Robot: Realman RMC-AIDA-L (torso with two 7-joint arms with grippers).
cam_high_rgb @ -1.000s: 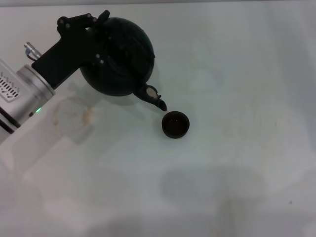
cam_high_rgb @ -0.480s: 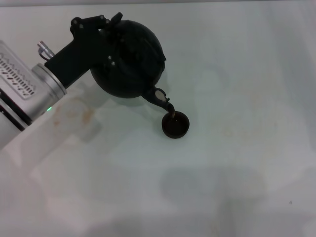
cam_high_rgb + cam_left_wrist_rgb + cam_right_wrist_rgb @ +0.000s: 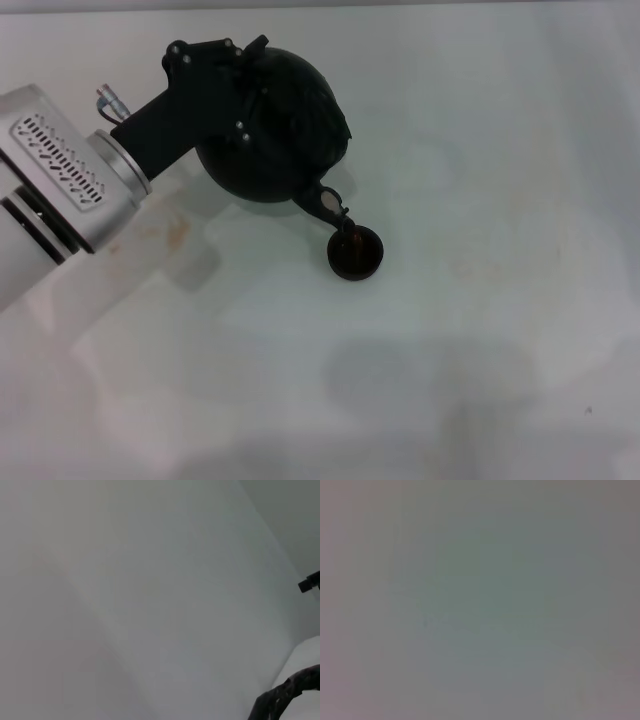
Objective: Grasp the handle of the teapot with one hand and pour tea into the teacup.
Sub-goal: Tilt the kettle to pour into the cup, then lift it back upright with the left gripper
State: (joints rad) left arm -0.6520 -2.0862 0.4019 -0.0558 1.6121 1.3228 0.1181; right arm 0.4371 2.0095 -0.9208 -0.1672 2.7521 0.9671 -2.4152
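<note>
My left gripper [image 3: 243,62] comes in from the left and is shut on the handle of the teapot [image 3: 290,125], holding the round black pot lifted and tilted. Its spout [image 3: 331,207] points down at the far rim of the small dark teacup [image 3: 357,256], and a thin brown stream runs from the spout into the cup. In the head view the handle is mostly hidden by the gripper. In the left wrist view a dark rough strip [image 3: 286,695] shows at one corner, probably the handle. The right gripper is out of view.
The white table [image 3: 480,330] carries a faint brownish stain [image 3: 168,232] under my left arm. A soft grey shadow [image 3: 430,375] lies on the near middle of the table. The right wrist view shows only a blank grey surface.
My left arm has moved right and tipped the teapot further. The spout has come down over the teacup's rim and tea has started to run into the cup.
</note>
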